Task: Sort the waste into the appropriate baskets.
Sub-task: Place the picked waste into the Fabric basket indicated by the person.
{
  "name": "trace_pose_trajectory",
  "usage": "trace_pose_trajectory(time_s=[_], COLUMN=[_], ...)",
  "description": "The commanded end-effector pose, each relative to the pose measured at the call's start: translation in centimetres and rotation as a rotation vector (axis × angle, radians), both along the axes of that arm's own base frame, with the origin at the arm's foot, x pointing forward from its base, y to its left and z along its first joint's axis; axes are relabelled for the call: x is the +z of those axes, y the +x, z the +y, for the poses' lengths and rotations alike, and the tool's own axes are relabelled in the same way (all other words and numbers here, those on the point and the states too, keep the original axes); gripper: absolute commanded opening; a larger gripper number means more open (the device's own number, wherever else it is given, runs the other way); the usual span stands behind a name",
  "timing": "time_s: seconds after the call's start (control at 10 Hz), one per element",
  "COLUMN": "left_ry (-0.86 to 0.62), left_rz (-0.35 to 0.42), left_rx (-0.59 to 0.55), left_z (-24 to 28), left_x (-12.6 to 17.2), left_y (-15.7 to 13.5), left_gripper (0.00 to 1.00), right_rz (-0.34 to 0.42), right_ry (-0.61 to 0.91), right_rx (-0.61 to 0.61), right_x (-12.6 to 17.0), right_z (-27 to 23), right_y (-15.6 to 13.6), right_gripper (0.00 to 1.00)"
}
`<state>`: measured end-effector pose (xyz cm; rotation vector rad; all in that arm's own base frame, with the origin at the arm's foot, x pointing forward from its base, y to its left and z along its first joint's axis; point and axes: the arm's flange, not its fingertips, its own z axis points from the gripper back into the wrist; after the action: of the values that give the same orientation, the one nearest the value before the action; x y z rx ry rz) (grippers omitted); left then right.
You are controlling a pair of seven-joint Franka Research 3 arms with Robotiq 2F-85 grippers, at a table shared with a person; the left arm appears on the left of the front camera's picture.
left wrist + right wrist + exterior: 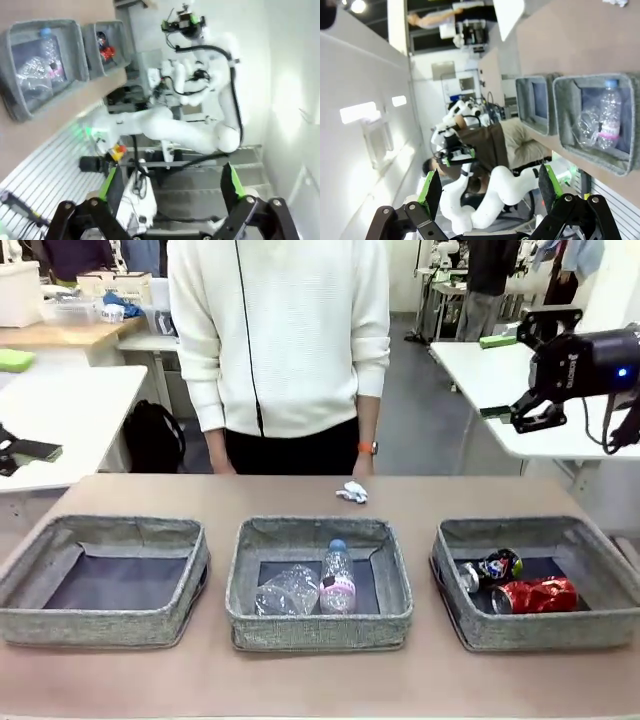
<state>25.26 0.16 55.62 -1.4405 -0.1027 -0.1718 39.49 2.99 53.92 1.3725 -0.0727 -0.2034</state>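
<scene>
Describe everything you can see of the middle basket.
The middle basket is a low rectangular grey woven-fabric tray with soft walls and a dark grey bottom, sitting flat on the brown table. Inside lie a crumpled clear bottle and a clear bottle with pink label and blue cap, side by side.

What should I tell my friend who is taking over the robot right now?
Left pincer: open, empty, raised off the table.
Right pincer: open, empty, raised off the table.
Done: the pink-label bottle and the label-less bottle lie in the middle basket; the red can and the dark blue can lie in the right basket.
Left: the white paper wad lies on the table at the far edge, near the person's hand. It probably belongs in the left basket, which holds nothing yet.
</scene>
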Motion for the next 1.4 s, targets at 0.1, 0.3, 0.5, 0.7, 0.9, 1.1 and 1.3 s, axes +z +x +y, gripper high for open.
trace_pose_trajectory(time_s=[0.1, 0.3, 0.5, 0.7, 0.9, 1.1, 1.3], left_ry=[-0.032, -0.041, -0.041, -0.041, -0.041, -0.041, -0.041], left_rz=[0.09, 0.037, 0.037, 0.037, 0.037, 0.037, 0.037], left_rx=[0.014, 0.003, 0.003, 0.003, 0.003, 0.003, 0.003], left_z=[-1.2, 2.0, 2.0, 2.0, 2.0, 2.0, 2.0], left_x=[-5.7, -1.1, -1.1, -1.1, -1.1, -1.1, -1.1], left_y=[-0.1, 0.2, 0.2, 0.2, 0.2, 0.2, 0.2], left_gripper=[1.0, 1.0, 1.0, 1.0, 1.0, 1.0, 1.0], right_rz=[0.047, 0.018, 0.018, 0.018, 0.018, 0.018, 0.018], right_ry=[0.088, 0.055, 0.055, 0.055, 0.055, 0.055, 0.055], right_rx=[-0.044, -0.054, -0.054, -0.054, -0.054, -0.054, -0.054], right_x=[1.4, 0.7, 0.7, 0.7, 0.7, 0.7, 0.7], right_z=[-6.9, -4.9, -4.9, -4.9, -4.9, -4.9, -4.9], right_y=[-1.0, -0.6, -0.6, -0.6, -0.6, -0.6, -0.6], right_gripper=[1.0, 1.0, 1.0, 1.0, 1.0, 1.0, 1.0])
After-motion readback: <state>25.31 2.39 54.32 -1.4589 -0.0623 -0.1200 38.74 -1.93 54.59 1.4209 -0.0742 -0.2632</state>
